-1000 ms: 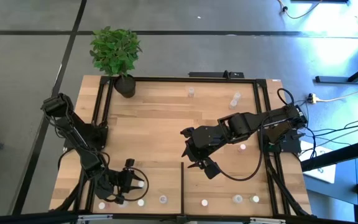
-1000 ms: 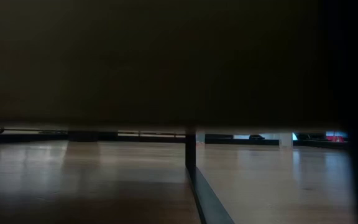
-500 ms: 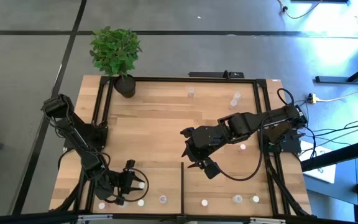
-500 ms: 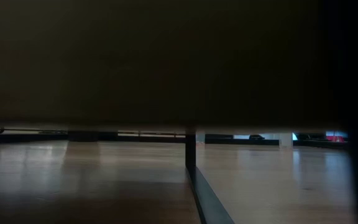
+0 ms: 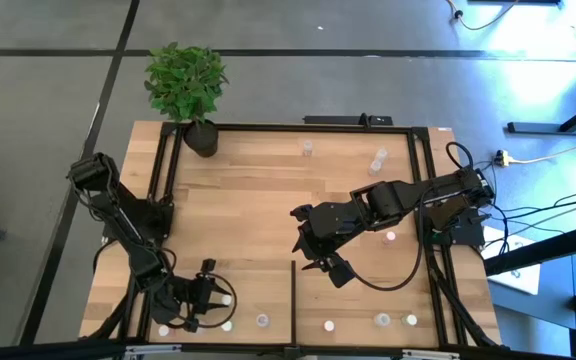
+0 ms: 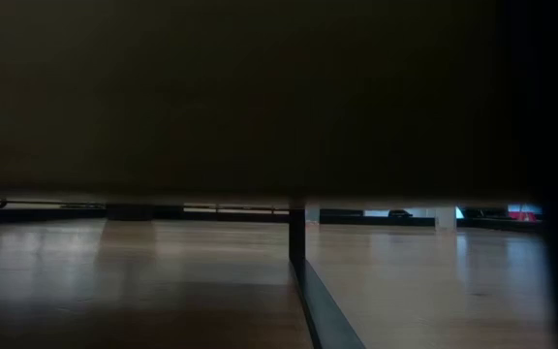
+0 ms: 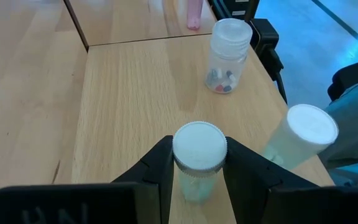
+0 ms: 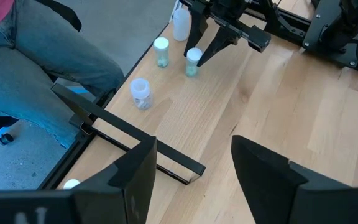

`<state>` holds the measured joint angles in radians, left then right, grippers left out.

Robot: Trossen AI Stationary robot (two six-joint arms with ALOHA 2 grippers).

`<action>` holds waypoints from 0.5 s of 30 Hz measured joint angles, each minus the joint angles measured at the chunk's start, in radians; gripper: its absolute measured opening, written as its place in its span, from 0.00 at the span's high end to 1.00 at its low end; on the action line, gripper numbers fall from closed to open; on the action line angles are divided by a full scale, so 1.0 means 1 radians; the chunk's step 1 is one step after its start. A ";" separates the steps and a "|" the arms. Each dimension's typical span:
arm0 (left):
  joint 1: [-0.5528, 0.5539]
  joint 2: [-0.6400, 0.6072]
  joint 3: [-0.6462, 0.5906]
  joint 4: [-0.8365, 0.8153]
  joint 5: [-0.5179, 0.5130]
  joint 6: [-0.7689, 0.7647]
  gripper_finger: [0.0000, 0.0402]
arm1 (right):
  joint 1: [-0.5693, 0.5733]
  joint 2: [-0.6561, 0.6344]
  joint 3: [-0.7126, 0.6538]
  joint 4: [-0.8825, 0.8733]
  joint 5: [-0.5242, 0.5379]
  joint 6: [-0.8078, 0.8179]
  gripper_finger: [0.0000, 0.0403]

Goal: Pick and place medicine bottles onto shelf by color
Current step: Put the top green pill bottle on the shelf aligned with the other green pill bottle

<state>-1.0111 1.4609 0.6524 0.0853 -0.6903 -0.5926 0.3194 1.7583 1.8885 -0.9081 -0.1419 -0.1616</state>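
Grey floor surrounds one wooden shelf [image 5: 248, 210], two dark arms, one potted plant [image 5: 186, 85] at upper left. Shows no change over the last second, likely a pause mid-pick: left gripper [image 5: 218, 297], lower left, clamps a white-capped bottle [image 5: 226, 297]; right gripper [image 5: 328, 268], centre, gapes empty. Counts about ten medicine bottles [image 5: 383, 320]: six along the bottom edge, three upper right, one held.

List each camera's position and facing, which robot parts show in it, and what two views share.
High: overhead, looking straight down on the shelf, both arms.
Low: table height, looking level across; a dark mass hides most, no arms.
Left wrist: faces the shelf corner; left pincer grips a white-capped bottle.
Right wrist: right pincer open, facing the left arm.
Shared: both wrist views show that bottle.
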 joint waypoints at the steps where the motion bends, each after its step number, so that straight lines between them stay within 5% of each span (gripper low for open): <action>1: 0.000 0.000 0.000 0.000 0.000 0.000 0.74 | 0.000 0.000 0.000 0.000 0.000 0.000 0.48; 15: 0.000 0.000 0.000 -0.002 0.005 0.010 0.74 | 0.000 0.000 0.000 0.000 0.000 0.000 0.48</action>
<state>-1.0111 1.4609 0.6524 0.0837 -0.6849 -0.5823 0.3195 1.7581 1.8885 -0.9081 -0.1421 -0.1616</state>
